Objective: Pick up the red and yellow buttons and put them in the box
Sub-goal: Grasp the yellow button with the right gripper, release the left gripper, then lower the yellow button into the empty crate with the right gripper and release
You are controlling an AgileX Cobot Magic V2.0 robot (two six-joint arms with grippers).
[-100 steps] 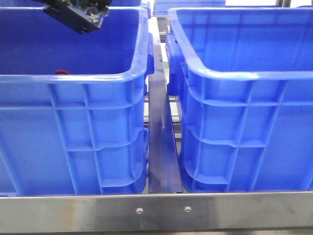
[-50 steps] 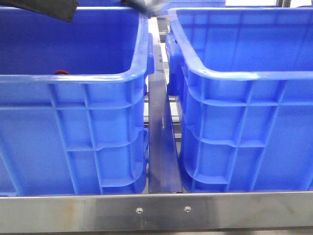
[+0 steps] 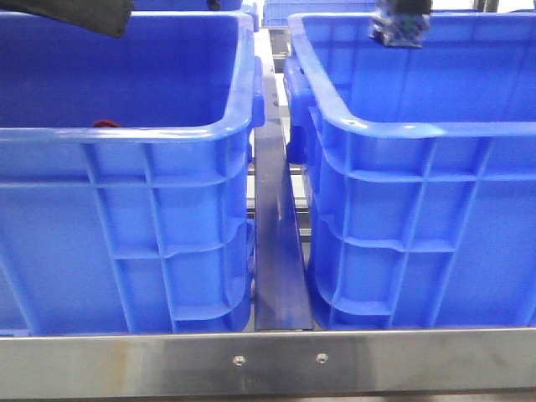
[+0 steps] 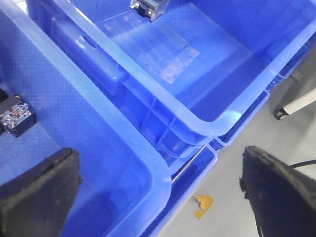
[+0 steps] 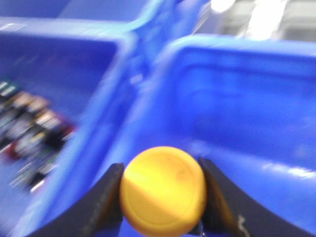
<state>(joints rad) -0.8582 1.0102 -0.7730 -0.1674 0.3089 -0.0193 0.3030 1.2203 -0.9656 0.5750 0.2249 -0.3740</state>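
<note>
My right gripper (image 5: 162, 197) is shut on the yellow button (image 5: 163, 185), whose domed cap fills the gap between the fingers. In the front view the right gripper (image 3: 400, 25) hangs high over the right blue box (image 3: 402, 130). A small dark red cap (image 3: 104, 124) peeks over the near rim of the left blue crate (image 3: 126, 134). My left gripper (image 4: 158, 197) is open and empty, high over the left crate's near right corner. Only a dark part of it (image 3: 75, 12) shows at the front view's top left.
The left crate holds several small parts (image 5: 29, 133), one a black block (image 4: 17, 116). The right box floor (image 4: 168, 54) shows bare with clear tape patches. A metal rail (image 3: 276, 234) runs between the crates. Grey floor with a yellow scrap (image 4: 203, 205) lies beyond.
My right gripper has moved right, from above the left crate across the gap to above the right box. The crates have not moved.
</note>
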